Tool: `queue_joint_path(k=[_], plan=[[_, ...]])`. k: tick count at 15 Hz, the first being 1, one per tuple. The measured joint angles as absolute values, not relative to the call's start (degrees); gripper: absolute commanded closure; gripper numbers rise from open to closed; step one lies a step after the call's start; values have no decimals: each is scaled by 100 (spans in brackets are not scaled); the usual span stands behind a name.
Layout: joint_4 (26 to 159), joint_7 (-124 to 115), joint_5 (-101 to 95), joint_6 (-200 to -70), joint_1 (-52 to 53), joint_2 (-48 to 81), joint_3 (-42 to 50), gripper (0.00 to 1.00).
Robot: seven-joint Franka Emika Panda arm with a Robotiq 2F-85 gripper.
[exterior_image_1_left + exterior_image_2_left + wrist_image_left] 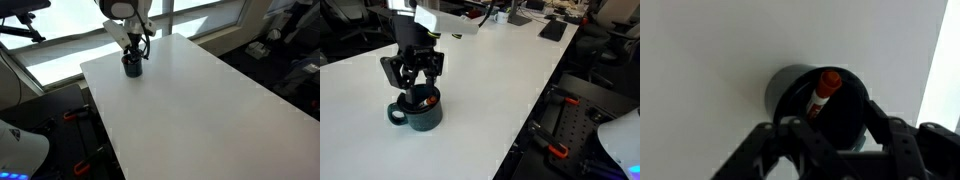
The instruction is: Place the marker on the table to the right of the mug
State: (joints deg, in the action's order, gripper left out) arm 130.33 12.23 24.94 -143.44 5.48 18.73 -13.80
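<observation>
Hovering with the end effector (417, 82) just above the mug (420, 115), jaws apart, gripping nothing, one finger on either side of the marker (824, 92). Marker standing tilted inside the mug, red cap (830, 78) uppermost, leaning on the wall; not yet out on the table (510, 70).

Risks, taken left to right across the wrist view:
- **Left finger:** closing off-centre would probably press it against the mug rim and shove or tip the mug, which sits free on a smooth table.
- **Marker:** pinching it high on the cap could make it swivel or slip from the pads and drop back in.
- **Lift:** lifting at a slant might drag its lower end along the inner wall and carry the mug with it.
- **Set-down:** setting down too close could knock the mug, and releasing the marker on its side could let it roll, perhaps toward the table edge.

Hidden or hard to make out:
- Impossible to see the marker's lower end, lost in the mug's dark interior.
- Cannot tell how deep the fingertips reach, being black against black.
- Only a small piece of the mug handle (395, 113) in sight from the wrist.
- In an exterior view, hard to make out more of the mug (132, 68) than a dark blob under the arm, with no marker discernible.
- Far right of the wrist view washed out to white.
</observation>
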Motion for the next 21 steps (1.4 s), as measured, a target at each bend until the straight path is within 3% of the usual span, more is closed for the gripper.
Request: queue_joint_path(k=[1,3,9,11,21], plan=[[13007,1224,2488,-14344,548,1930,-1381,34],[12954,1224,2476,-14343,549,2040,-1383,58],[12796,1223,2421,-14326,549,2322,-1393,100],[12772,1223,2384,-14319,541,2346,-1392,95],[13001,947,1662,-13850,748,1235,-1428,95]])
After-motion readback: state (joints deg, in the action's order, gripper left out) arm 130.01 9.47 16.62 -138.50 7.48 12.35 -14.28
